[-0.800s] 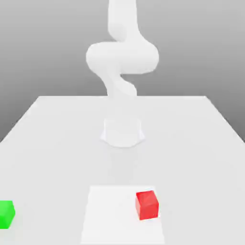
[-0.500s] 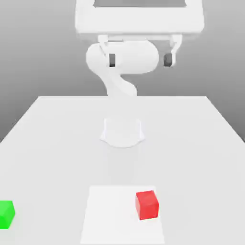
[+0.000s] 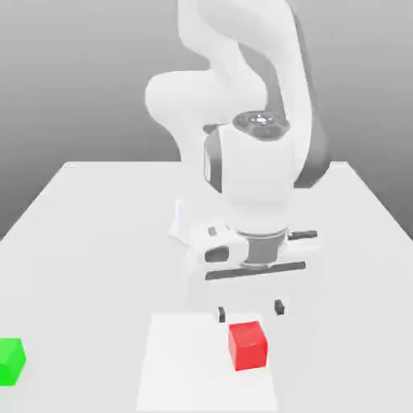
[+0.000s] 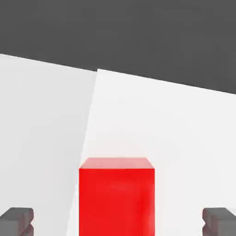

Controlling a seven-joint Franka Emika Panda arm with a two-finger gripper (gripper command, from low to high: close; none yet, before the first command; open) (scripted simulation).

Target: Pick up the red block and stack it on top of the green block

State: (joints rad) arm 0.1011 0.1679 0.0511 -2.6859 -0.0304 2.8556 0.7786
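Note:
The red block (image 3: 248,345) sits on a lighter white patch (image 3: 177,363) near the table's front edge. My gripper (image 3: 250,310) hangs open just above and slightly behind it, its two dark fingertips (image 3: 222,314) spread wider than the block. In the hand view the red block (image 4: 116,197) lies between the two fingertips (image 4: 16,220), untouched. The green block (image 3: 11,360) rests on the table at the exterior view's far left edge, well away from the gripper.
The arm's white base (image 3: 193,226) stands at the table's middle, behind the gripper. The white table (image 3: 89,242) stretches to both sides, with its front edge close to the blocks.
The hand has dropped from high above the table to just over the red block, fingers still spread. Neither block has moved.

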